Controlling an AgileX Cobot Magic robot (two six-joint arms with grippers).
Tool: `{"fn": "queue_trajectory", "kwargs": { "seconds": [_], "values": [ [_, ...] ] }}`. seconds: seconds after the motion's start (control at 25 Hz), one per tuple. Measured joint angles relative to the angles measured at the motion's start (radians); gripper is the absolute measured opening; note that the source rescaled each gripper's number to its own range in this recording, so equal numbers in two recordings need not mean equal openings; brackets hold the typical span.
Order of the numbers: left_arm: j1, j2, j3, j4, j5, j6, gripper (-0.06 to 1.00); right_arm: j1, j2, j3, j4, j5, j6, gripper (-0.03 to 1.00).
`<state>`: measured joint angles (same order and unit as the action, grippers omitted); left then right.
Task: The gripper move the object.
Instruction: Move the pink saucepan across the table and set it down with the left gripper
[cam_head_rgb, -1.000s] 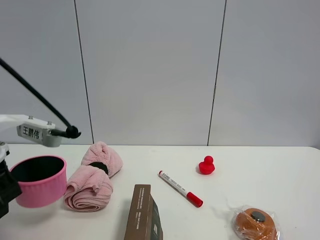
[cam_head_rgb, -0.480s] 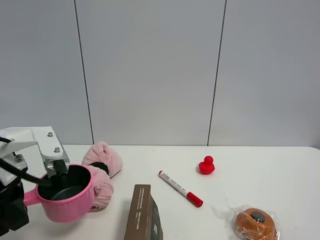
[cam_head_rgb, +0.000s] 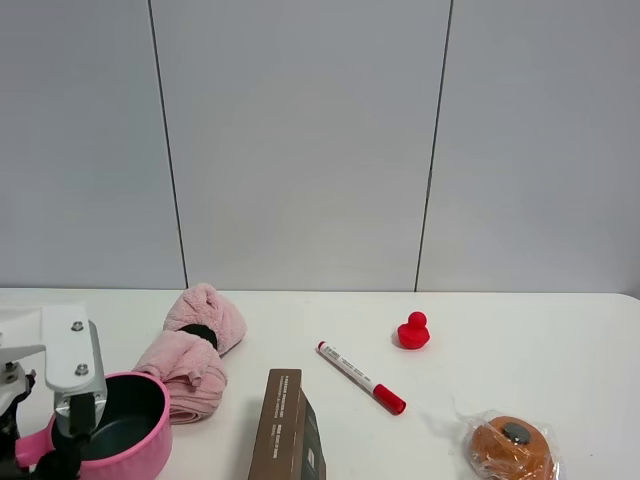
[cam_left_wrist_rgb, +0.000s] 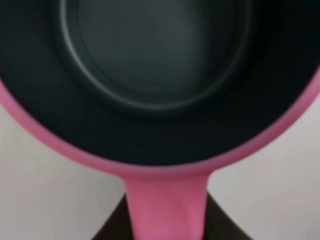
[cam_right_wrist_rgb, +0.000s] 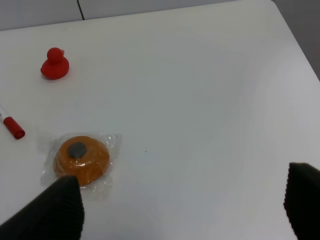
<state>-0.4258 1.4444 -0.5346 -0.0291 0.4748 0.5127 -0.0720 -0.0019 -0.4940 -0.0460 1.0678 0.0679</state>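
The pink saucepan (cam_head_rgb: 120, 432) with its dark inside is at the front left of the table, just in front of the rolled pink towel. My left gripper (cam_head_rgb: 72, 428), black fingers under a white screwed bracket, is shut on its handle. In the left wrist view the saucepan (cam_left_wrist_rgb: 160, 90) fills the frame and its pink handle runs between the dark fingers (cam_left_wrist_rgb: 112, 231) of the left gripper (cam_left_wrist_rgb: 167, 227). I cannot tell whether the pan touches the table. My right gripper (cam_right_wrist_rgb: 182, 210) is open and empty above the table's right part; it does not show in the exterior view.
A rolled pink towel (cam_head_rgb: 195, 350) lies behind the pan. A brown box (cam_head_rgb: 287, 430) stands to its right. A red-capped marker (cam_head_rgb: 360, 377), a red duck (cam_head_rgb: 413, 331) and a wrapped orange round thing (cam_head_rgb: 512, 447) lie further right. The duck (cam_right_wrist_rgb: 54, 64) and the wrapped thing (cam_right_wrist_rgb: 81, 159) also show in the right wrist view.
My left gripper has carried the saucepan from the far left beside the towel, first rightward, then down toward the table's front edge. The other objects have not moved.
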Motion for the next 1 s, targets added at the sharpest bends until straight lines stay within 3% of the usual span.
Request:
{"fn": "queue_trajectory", "kwargs": {
  "seconds": [0.28,0.56,1.0],
  "values": [
    [0.000,0.045,0.009,0.041,-0.049,0.045,0.00,0.000,0.000,0.000,0.000,0.000,0.000,1.00],
    [-0.056,0.128,0.009,0.055,-0.116,0.081,0.00,0.000,0.000,0.000,0.000,0.000,0.000,1.00],
    [-0.062,0.148,0.009,0.059,-0.183,0.063,0.02,0.000,0.000,0.000,0.000,0.000,0.000,1.00]
  ]
}}
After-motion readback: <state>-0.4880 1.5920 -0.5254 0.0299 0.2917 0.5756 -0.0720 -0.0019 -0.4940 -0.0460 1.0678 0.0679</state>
